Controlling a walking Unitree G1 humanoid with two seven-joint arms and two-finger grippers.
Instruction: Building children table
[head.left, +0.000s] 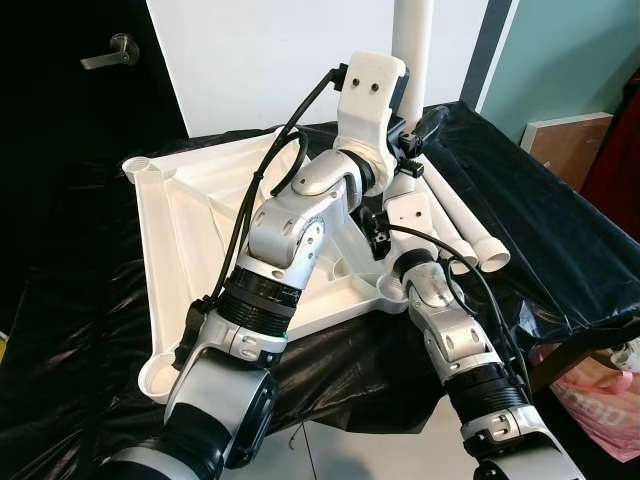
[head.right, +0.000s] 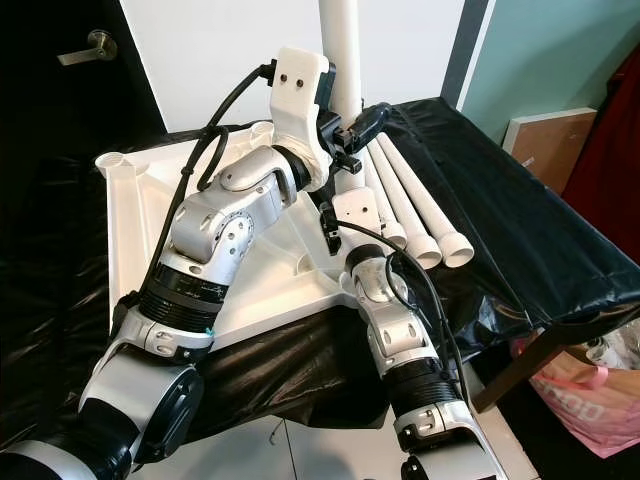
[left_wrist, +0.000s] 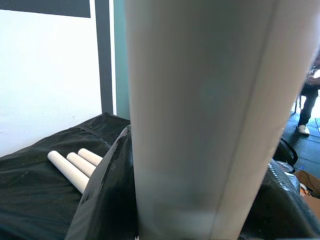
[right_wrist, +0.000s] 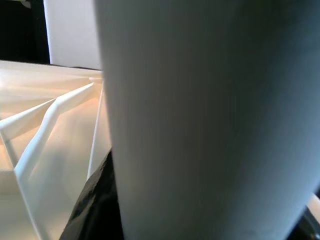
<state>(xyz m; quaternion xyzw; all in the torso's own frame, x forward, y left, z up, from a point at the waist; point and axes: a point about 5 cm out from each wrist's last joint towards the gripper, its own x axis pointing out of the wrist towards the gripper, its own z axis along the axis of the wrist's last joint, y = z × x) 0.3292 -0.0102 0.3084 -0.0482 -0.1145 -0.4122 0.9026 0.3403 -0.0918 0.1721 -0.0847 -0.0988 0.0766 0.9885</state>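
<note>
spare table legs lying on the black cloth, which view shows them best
The right eye view: three spare legs lie side by side, open ends visible. The left eye view has an arm partly covering them; the left wrist view catches just their far tips.

No complete word, number or brand can be read anywhere in these views. A pink plastic bag (head.left: 600, 400) at the near right, beside the tabletop, carries faint printing too blurred and cut off to read.
</note>
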